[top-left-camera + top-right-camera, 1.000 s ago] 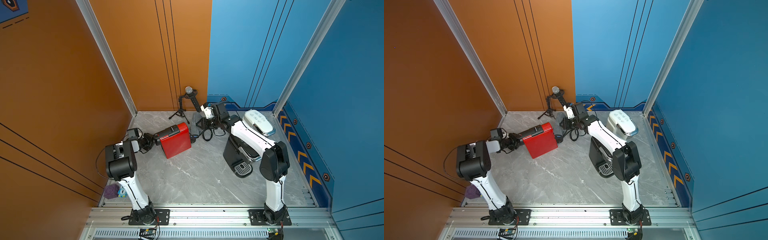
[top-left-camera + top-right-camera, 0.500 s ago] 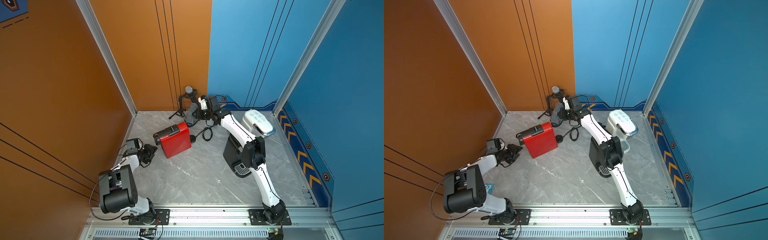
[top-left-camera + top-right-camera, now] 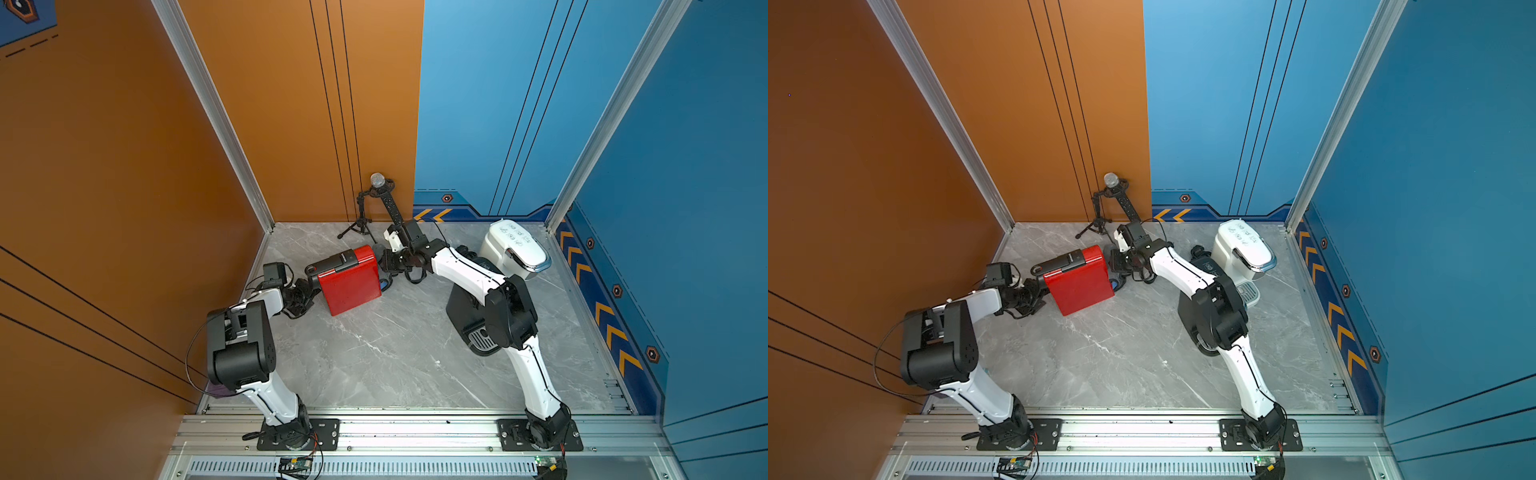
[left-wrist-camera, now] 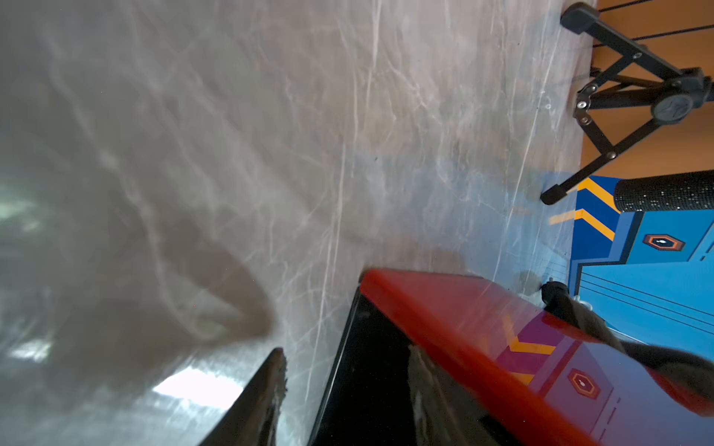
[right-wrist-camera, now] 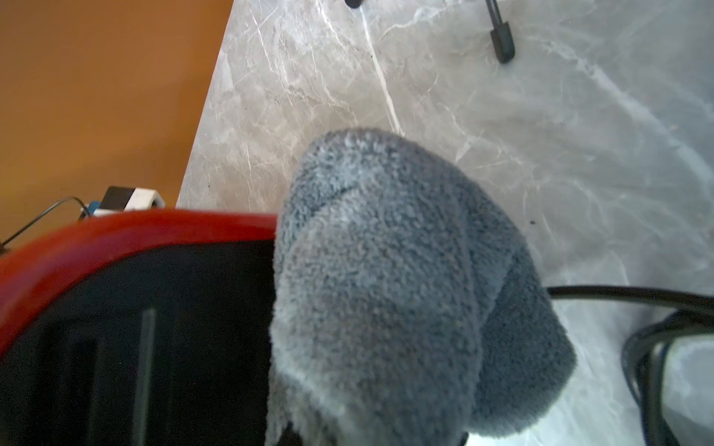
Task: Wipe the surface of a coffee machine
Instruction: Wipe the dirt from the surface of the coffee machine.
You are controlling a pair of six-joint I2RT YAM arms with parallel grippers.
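The red coffee machine (image 3: 351,284) (image 3: 1081,286) stands upright on the grey marble table, left of middle, its black front pointing left. My left gripper (image 3: 309,291) (image 4: 344,351) is open at that front. Its jaws straddle the black edge, and one finger (image 4: 266,397) stands clear of it. My right gripper (image 3: 388,259) is shut on a grey fluffy cloth (image 5: 386,278) (image 3: 378,251). The cloth presses against the machine's rear end (image 5: 116,239) and hides the jaws in the right wrist view.
A black coffee machine (image 3: 469,316) stands under the right arm, with a white one (image 3: 513,247) at the back right. A microphone on a small tripod (image 3: 376,180) stands against the back wall. A black cable (image 5: 637,293) lies beside the cloth. Walls close in three sides.
The left arm swung away toward the front half a second ago and has come back to the machine's front. The right gripper carried the cloth from near the tripod to the machine's rear.
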